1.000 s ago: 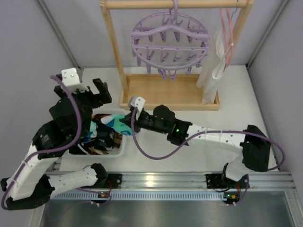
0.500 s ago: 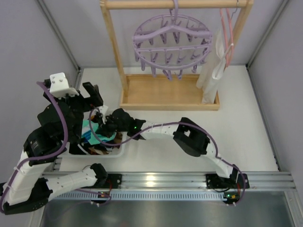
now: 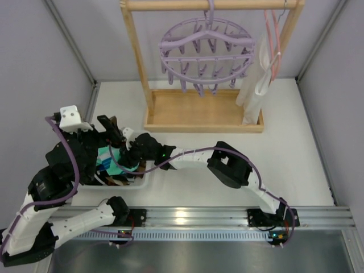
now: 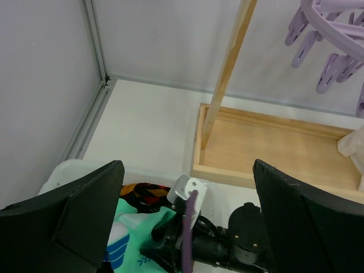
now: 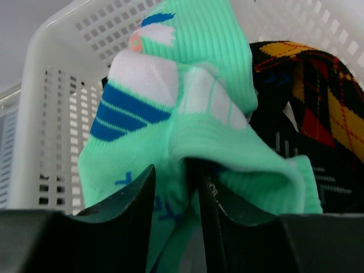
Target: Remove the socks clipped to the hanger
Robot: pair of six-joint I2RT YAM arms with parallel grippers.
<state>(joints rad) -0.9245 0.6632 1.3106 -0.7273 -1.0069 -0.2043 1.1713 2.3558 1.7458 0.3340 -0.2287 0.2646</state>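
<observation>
The lavender hanger (image 3: 206, 57) hangs from the wooden rail, its pegs (image 4: 329, 79) bare of socks. A teal-and-white sock (image 3: 105, 154) (image 5: 210, 74) (image 4: 133, 233) lies in the white basket (image 3: 145, 181) on top of a brown-yellow argyle sock (image 5: 318, 96) (image 4: 142, 192) and dark ones. My right gripper (image 5: 172, 170) (image 3: 122, 153) reaches into the basket, its jaws slightly parted with a fold of the teal sock loose between them. My left gripper (image 4: 187, 170) (image 3: 107, 136) hovers wide open above the basket, holding nothing.
The wooden rack stands on a tray base (image 3: 205, 111) at the back. A long white cloth (image 3: 256, 79) and a thin pink hanger (image 3: 274, 40) hang at its right end. Grey walls close in left and right. The basket wall (image 5: 51, 114) surrounds my right fingers.
My right arm swung left and lowered the teal sock into the basket, then its jaws parted. My left arm drew back a little toward the left.
</observation>
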